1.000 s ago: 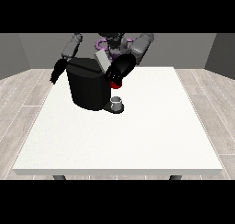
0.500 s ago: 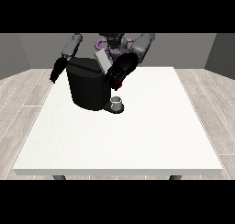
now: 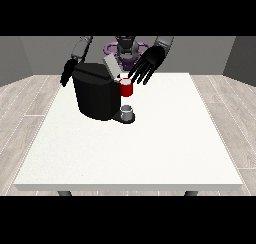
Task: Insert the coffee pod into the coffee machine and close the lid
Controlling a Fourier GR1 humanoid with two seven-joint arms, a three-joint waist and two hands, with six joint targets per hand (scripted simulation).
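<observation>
The black coffee machine [image 3: 96, 95] stands on the table's far left part, with its grey lid [image 3: 111, 67] tilted up. A red thing at the machine [image 3: 126, 88] shows at its front top. A small grey thing [image 3: 127, 111] sits on the machine's base below it; I cannot tell whether it is the pod. The hand at the view's right [image 3: 149, 63] hovers just above and right of the red thing, its fingers spread and straight, holding nothing. The hand at the view's left [image 3: 67, 72] hangs beside the machine's far left corner.
The white table [image 3: 165, 148] stretches wide towards the camera and to the right of the machine. The robot's torso [image 3: 125, 47] stands behind the far edge. Grey wooden floor surrounds the table.
The hand at the view's right has lifted up and to the right, away from the machine's top, and its fingers have spread. The red thing, covered half a second ago, shows again.
</observation>
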